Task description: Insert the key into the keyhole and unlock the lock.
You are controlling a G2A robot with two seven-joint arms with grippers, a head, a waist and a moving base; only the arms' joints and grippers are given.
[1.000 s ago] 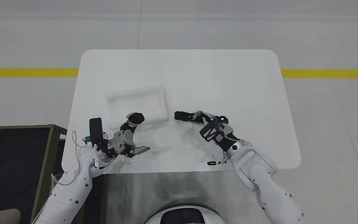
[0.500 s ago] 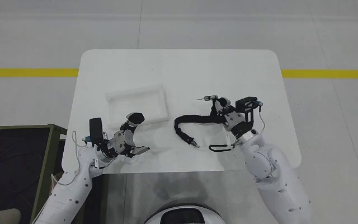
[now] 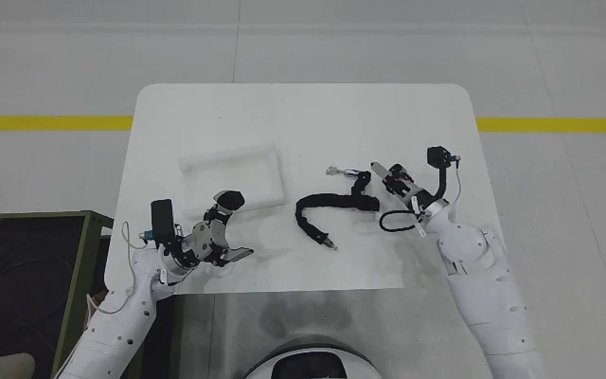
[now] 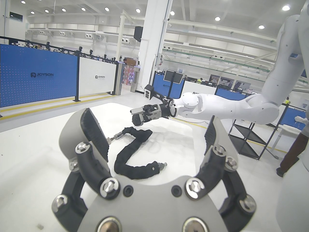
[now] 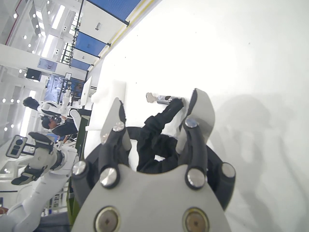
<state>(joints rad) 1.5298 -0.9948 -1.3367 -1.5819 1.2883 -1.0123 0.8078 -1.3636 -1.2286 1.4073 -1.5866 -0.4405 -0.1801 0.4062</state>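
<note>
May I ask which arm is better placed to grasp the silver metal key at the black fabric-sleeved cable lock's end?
Right. The right gripper sits at the end of the black fabric-sleeved cable lock where the silver key sticks out; the open, empty left gripper is far off.

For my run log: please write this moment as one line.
left gripper: open, empty, beside white foam tray | right gripper: at black fabric-sleeved cable lock | silver metal key: at lock's metal end
</note>
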